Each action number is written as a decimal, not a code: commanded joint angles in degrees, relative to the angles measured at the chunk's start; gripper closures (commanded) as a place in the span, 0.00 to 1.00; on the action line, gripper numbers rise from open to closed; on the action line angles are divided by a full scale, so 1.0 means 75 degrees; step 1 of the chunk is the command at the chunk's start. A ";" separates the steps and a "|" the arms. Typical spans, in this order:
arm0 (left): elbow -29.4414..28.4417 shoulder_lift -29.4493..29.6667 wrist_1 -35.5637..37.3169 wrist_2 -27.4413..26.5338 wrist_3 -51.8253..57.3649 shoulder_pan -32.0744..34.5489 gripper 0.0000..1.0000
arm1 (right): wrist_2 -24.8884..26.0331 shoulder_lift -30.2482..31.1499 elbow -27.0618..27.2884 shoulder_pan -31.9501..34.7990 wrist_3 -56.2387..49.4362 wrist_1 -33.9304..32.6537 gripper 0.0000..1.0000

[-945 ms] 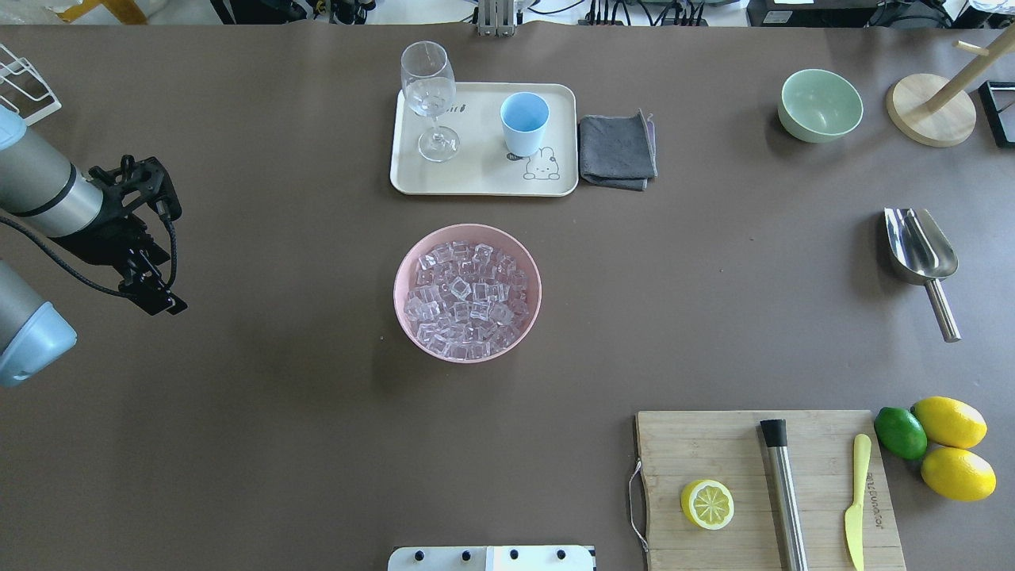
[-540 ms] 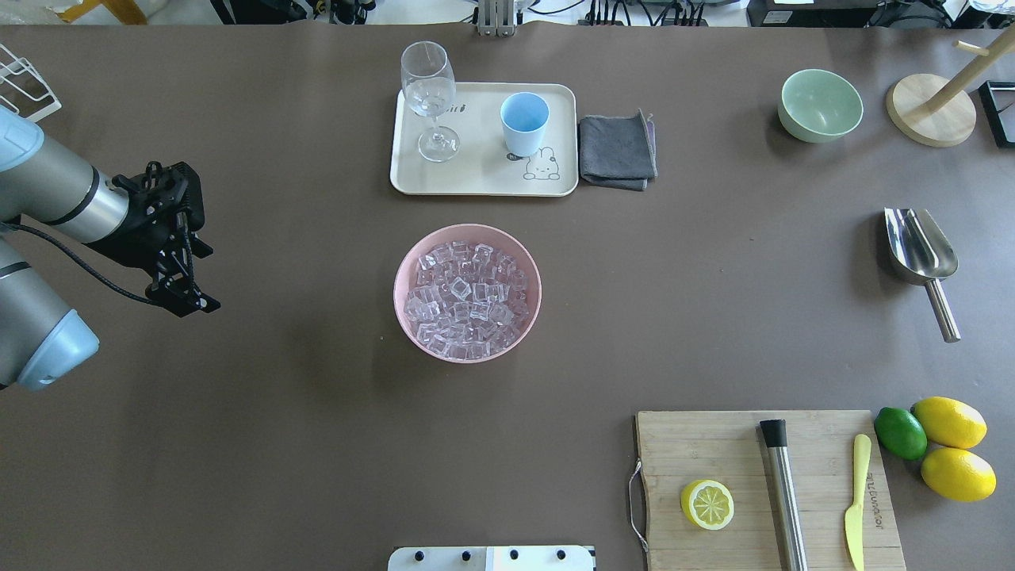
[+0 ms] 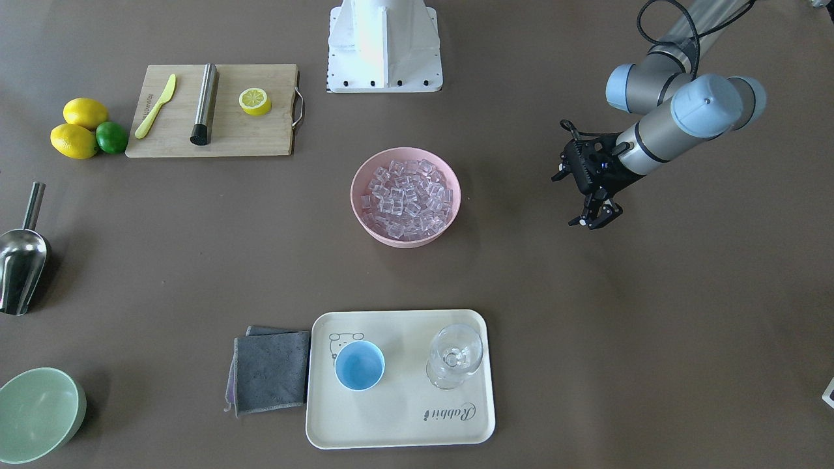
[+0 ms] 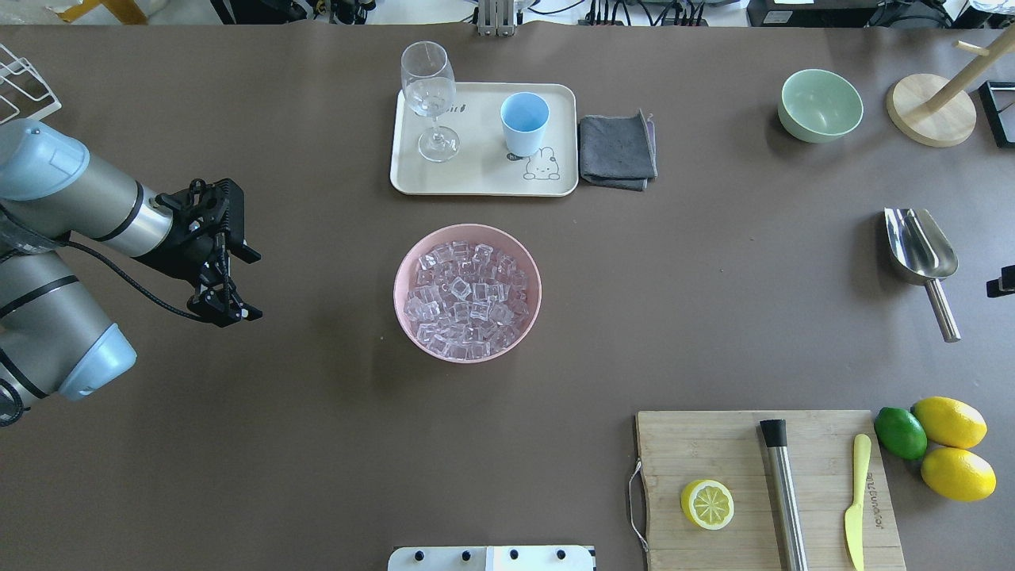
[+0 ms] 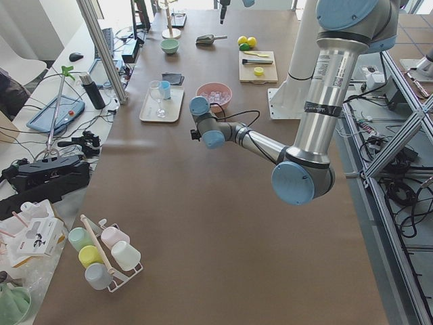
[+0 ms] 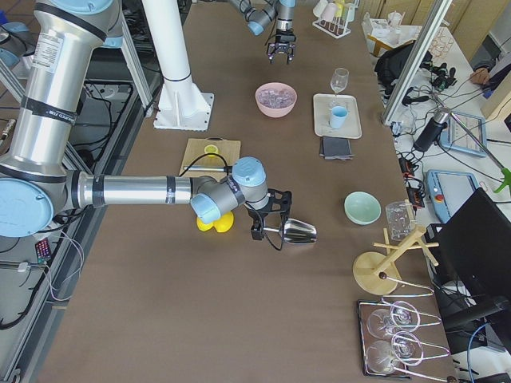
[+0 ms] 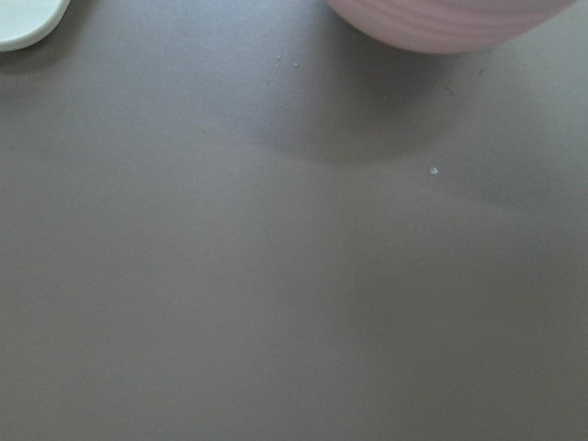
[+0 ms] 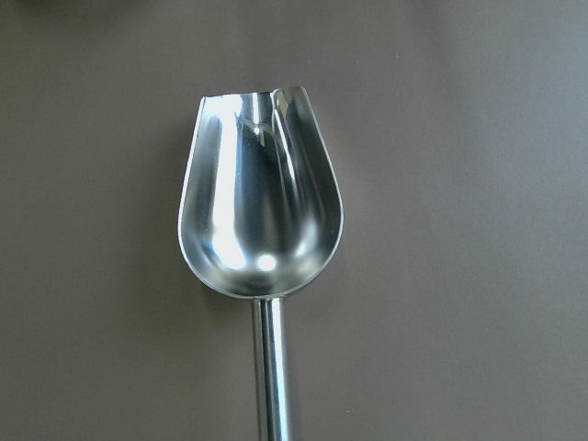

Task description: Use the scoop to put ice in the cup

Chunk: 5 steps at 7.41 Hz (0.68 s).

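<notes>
The scoop [image 4: 920, 250] lies on the tabletop [image 4: 714, 317], well apart from the ice [image 4: 468, 293] and the cup [image 4: 524, 120]. The right hand [image 6: 270, 225] is near its handle; it is open. The left hand [image 4: 224, 308] has its fingers apart. The round handle may roll away if pinched crookedly.

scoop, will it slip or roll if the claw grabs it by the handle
The scoop looks polished, mirror-bright metal, so probably rigid, and its thin round handle may slip or twist in a pinch. Its rounded trough lies on the table, so a sideways nudge could rock it.
</notes>
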<state>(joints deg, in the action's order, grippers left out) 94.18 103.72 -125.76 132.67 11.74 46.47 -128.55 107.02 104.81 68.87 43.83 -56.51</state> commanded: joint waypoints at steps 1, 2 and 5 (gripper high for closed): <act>-0.0007 0.0361 -0.0024 -0.0273 -0.0018 -0.0348 0.01 | 0.0544 -0.0008 -0.0029 -0.0684 0.0892 0.0398 0.01; 0.0005 0.0525 -0.0036 -0.0345 -0.0018 -0.0558 0.01 | 0.0929 -0.0055 -0.0029 -0.1035 0.1080 0.0398 0.02; -0.0019 0.0620 -0.1053 -0.1457 -0.0042 -0.1296 0.01 | 0.1624 -0.0288 -0.0727 -0.1659 0.1257 0.1153 0.06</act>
<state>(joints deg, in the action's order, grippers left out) 94.10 108.12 -129.77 125.71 11.51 39.79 -118.80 105.92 103.57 58.80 52.51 -53.14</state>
